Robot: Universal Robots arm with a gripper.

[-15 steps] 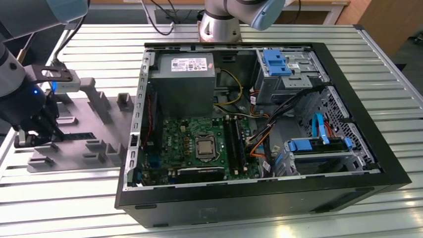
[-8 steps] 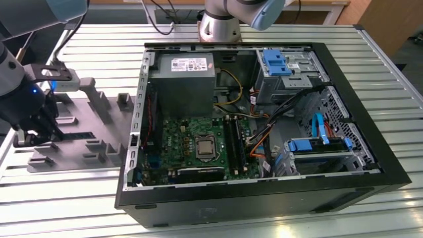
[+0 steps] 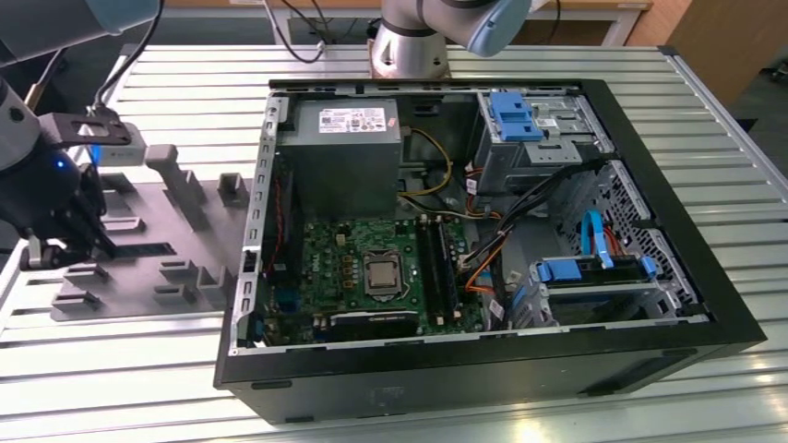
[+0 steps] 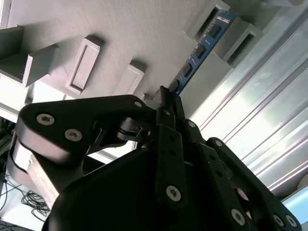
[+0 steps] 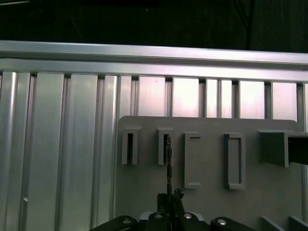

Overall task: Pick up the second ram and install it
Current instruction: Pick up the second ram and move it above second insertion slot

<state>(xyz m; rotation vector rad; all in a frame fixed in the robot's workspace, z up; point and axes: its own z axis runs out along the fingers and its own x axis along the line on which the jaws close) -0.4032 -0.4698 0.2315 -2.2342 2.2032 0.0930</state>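
**Holding the ram at the fixture**

My pincer [image 4: 163, 98] is clenched on the near end of the ram [image 4: 199, 50], with a finger on each flat face. The ram stands on edge over the grey fixture [image 4: 144, 29]. Its blue board and row of dark chips run away from my wrist. In the first wrist view the ram [image 5: 168, 163] appears edge-on as a thin dark line. Its far end reaches a slotted block [image 5: 165, 147] of the fixture. I cannot tell whether it is seated there. In the exterior view my pincer [image 3: 55, 251] is at the exterior view's left, low over the fixture. The fixture lies on the slatted metal surface [image 3: 124, 369]. The open case [image 3: 493, 369] stands just beside it, toward the exterior view's right, with its motherboard [image 3: 357, 249] exposed.
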